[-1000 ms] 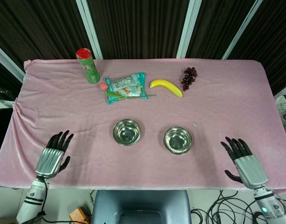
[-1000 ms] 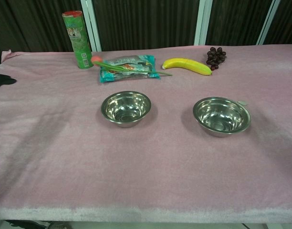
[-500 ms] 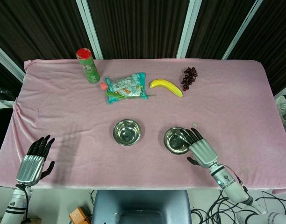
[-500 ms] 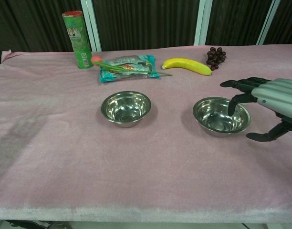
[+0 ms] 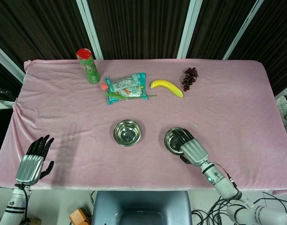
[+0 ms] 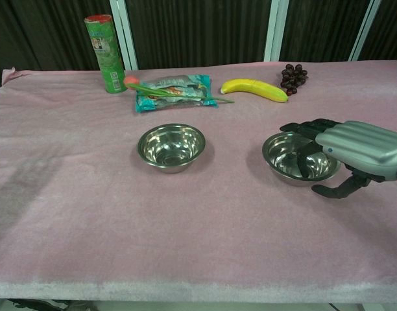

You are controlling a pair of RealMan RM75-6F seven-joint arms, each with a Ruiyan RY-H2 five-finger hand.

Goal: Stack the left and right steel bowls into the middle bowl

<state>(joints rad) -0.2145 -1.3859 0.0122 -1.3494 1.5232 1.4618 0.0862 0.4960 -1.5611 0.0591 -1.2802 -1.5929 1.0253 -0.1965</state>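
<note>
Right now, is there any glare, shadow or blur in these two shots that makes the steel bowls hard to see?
Chest view: sharp, with ceiling lights mirrored inside the left shiny steel bowl; the right robot hand covers part of the right shiny steel bowl. Head view: sharp, evenly lit, only soft shadows on the pink cloth.

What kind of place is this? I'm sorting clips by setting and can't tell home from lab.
Most likely a lab or test room, not a home. A table draped in pink cloth holds staged props such as a banana and steel bowls, with loose cables on the floor below.
</note>
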